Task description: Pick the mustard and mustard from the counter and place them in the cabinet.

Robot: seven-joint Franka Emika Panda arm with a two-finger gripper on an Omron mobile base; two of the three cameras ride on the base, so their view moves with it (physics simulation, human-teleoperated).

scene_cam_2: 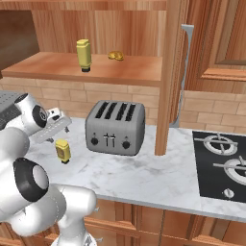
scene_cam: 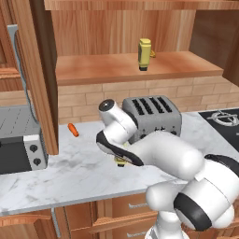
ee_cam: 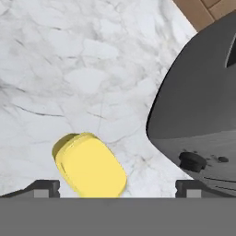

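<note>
- Marbled counter (scene_cam_2: 144,178) runs under a reddish wooden cabinet (scene_cam: 116,70) with its door swung open.
- One mustard bottle (scene_cam: 144,54) stands on the cabinet shelf; the other mustard (scene_cam_2: 62,151) stands upright on the counter, just beside the toaster (scene_cam_2: 115,127).
- Over it hangs the claw (ee_cam: 117,186), fingers spread wide apart and holding nothing.
- From the hand view, the bottle sits below and off toward one fingertip (ee_cam: 44,188), so I'd guess the claw must shift sideways before dropping.
</note>
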